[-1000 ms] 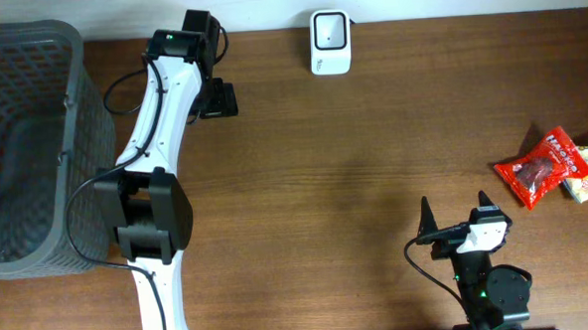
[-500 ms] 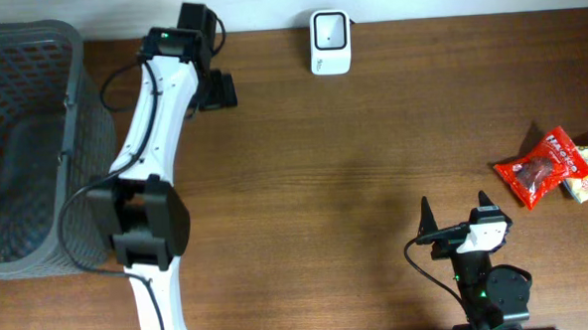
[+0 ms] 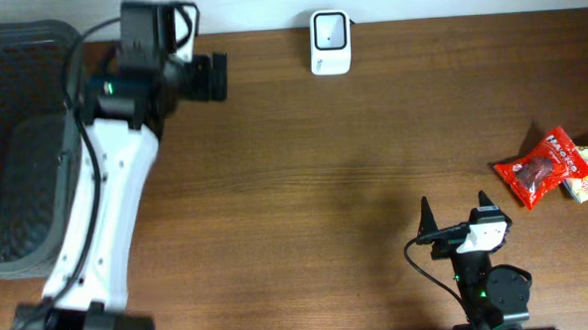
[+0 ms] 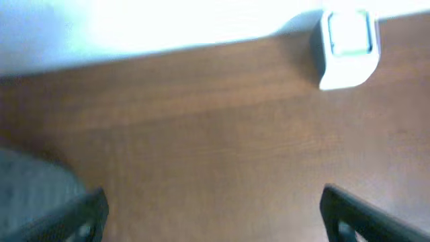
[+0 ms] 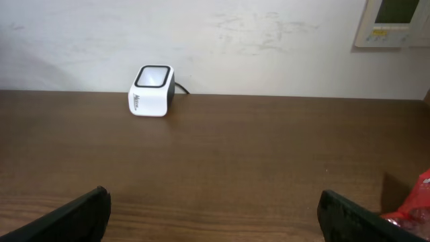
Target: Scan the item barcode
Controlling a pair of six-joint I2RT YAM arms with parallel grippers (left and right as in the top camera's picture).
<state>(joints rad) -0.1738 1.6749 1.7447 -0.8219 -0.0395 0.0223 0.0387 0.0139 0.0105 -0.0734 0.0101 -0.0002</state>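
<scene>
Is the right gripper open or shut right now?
Open: the right gripper shows its jaws wide apart, only table visible between them.

Blurred view, contents as follows.
- Barcode scanner [image 4: 347, 50]: white, boxy, pale window on top; stands at the table's far edge, against the wall.
- Table [image 4: 222, 134]: brown wood, spreading left of and below the scanner.
- Wall [image 4: 154, 23]: bright white band, left of the scanner.
- Basket [image 4: 30, 185]: grey, far left of and below the scanner, only partly in frame.
- Left gripper [image 4: 213, 216]: dark fingertips [image 4: 84, 214] set wide apart below the scanner, nothing between them.
</scene>
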